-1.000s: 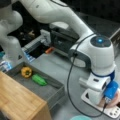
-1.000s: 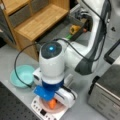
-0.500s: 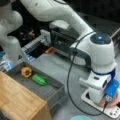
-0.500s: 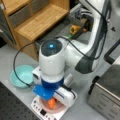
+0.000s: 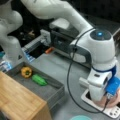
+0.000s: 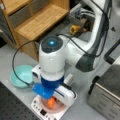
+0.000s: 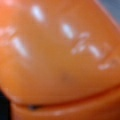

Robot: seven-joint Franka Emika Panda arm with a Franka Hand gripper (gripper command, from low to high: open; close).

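My gripper (image 6: 53,99) points straight down over a pink plate (image 6: 60,107) that sits on a white scale-like base (image 6: 43,113). An orange object (image 6: 51,102) is held above the plate between the fingertips. In the wrist view that orange object (image 7: 60,57) fills almost the whole frame, glossy and very close. In a front view the arm's white hand (image 5: 98,87) stands over the pink plate (image 5: 114,101) on the white base (image 5: 113,113) and hides the fingers.
A teal bowl (image 6: 20,76) sits left of the scale. A grey tray (image 5: 53,93) holds a yellow pepper (image 5: 26,72) and a green vegetable (image 5: 39,79), beside a wooden shelf (image 5: 17,100). A metal appliance (image 6: 107,92) stands at a front view's right.
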